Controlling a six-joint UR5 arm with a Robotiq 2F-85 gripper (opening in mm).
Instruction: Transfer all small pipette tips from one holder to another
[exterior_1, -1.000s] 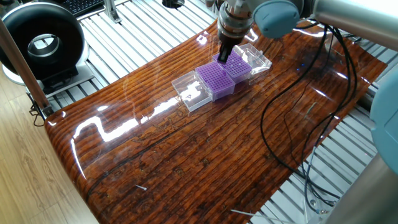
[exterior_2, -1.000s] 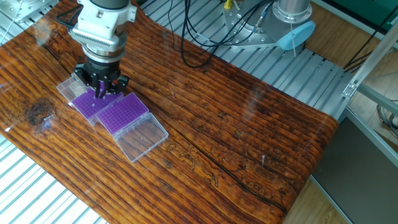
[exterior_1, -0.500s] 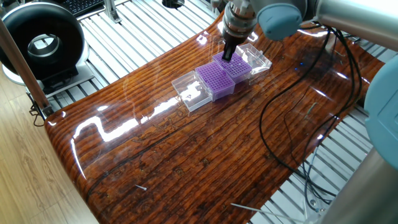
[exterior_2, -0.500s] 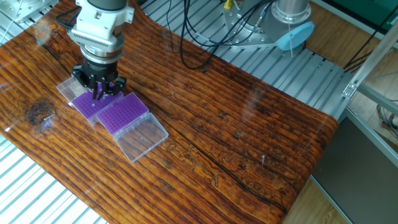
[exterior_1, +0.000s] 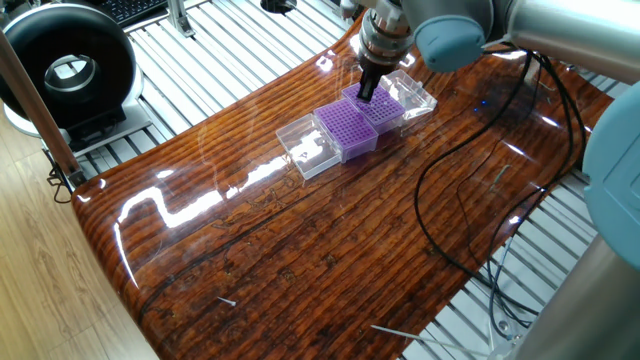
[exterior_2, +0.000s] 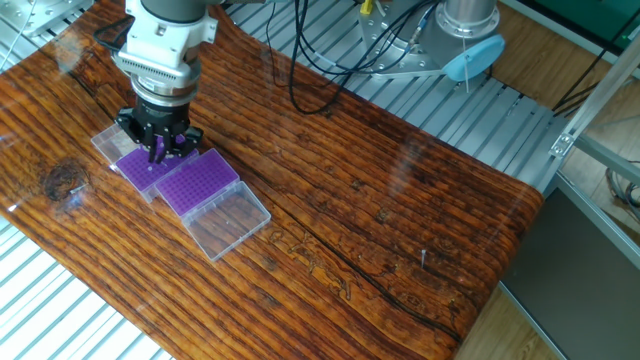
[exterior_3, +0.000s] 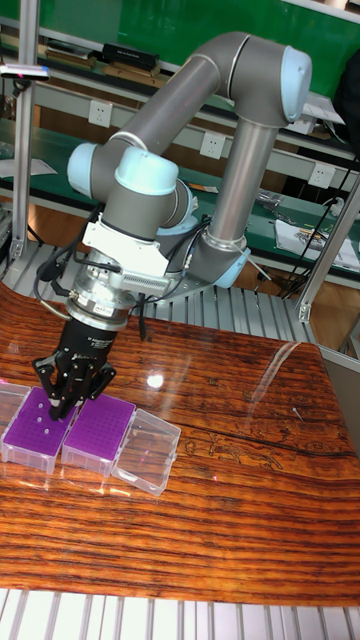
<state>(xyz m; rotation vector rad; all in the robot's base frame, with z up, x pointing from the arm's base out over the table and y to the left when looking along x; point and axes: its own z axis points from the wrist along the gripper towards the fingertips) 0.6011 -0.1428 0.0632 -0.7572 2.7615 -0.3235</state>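
In one fixed view, the gripper (exterior_1: 367, 92) hung over the far purple rack (exterior_1: 378, 106); the small pipette tips could not be resolved there. In the other fixed view, the wooden table (exterior_2: 400, 230) was glossy. In the tall fixed view, whether the fingers pinched anything was indeterminate; a green wall (exterior_3: 150, 25) stood behind.
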